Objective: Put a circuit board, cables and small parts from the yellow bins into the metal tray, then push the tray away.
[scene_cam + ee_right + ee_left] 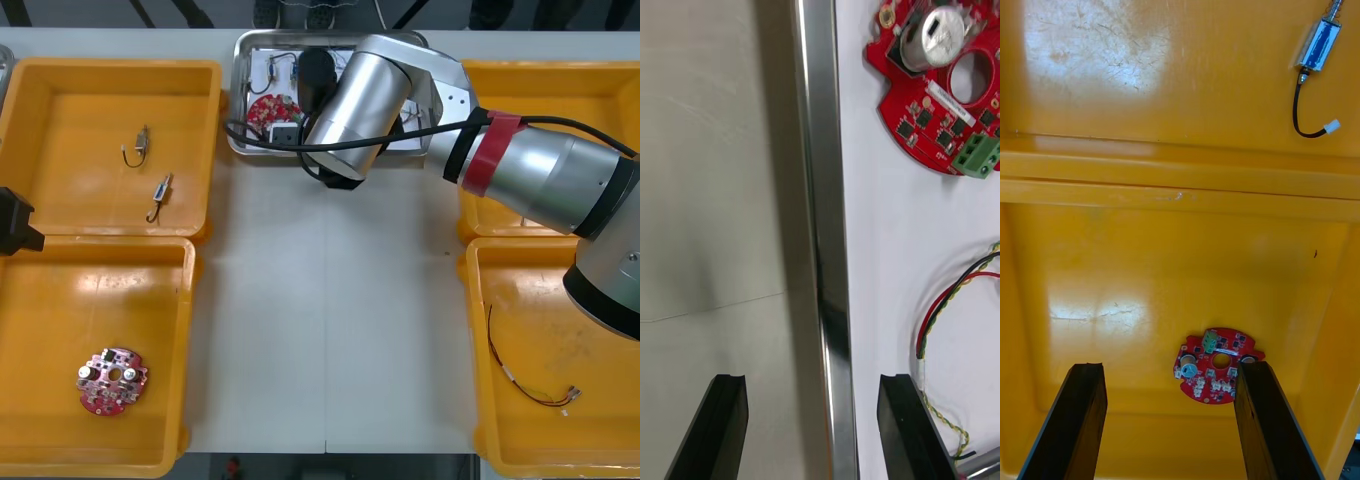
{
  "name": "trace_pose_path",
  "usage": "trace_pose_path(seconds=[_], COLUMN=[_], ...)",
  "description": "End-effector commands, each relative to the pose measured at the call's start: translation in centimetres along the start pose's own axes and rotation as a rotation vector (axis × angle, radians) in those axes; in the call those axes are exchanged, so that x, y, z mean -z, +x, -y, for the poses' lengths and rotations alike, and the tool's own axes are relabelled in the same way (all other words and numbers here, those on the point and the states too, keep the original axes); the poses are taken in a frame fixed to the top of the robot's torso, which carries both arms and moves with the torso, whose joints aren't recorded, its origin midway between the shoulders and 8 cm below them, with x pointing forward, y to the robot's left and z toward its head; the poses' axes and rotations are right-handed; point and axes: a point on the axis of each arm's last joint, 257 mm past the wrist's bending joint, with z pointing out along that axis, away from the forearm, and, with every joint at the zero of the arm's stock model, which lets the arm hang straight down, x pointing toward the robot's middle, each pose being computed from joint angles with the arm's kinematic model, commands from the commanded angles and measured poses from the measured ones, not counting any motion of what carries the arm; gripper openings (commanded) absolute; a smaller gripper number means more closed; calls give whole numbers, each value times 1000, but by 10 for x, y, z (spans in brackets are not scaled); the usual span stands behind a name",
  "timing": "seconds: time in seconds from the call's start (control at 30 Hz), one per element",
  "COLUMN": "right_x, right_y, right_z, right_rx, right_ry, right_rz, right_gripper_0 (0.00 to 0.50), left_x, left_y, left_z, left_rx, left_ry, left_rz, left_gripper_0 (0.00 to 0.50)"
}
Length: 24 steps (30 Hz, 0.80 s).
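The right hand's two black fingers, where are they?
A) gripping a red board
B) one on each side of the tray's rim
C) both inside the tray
B: the right hand is open, with the rim of the metal tray running between its fingers; the left hand hangs open over a yellow bin.
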Motion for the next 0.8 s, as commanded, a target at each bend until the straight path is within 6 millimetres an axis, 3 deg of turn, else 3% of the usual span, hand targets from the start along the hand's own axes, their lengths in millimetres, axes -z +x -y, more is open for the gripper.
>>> trace_pose_path(seconds=[0.03, 0.33, 0.8], right_x=[38, 75, 120], right_y=[-39, -29, 26], right_z=[-7, -34, -60], right_rx=[-19, -75, -386], right_ry=[-34, -121, -177], right_rz=[90, 63, -99], right_gripper_0=[500, 500, 500], left_x=[14, 14, 14], left_y=[-4, -4, -4], left_z=[-15, -15, -15], left_rx=[-75, -75, -75], left_ry=[-46, -46, -46], left_rz=[24, 24, 24], left_gripper_0=[500, 500, 500])
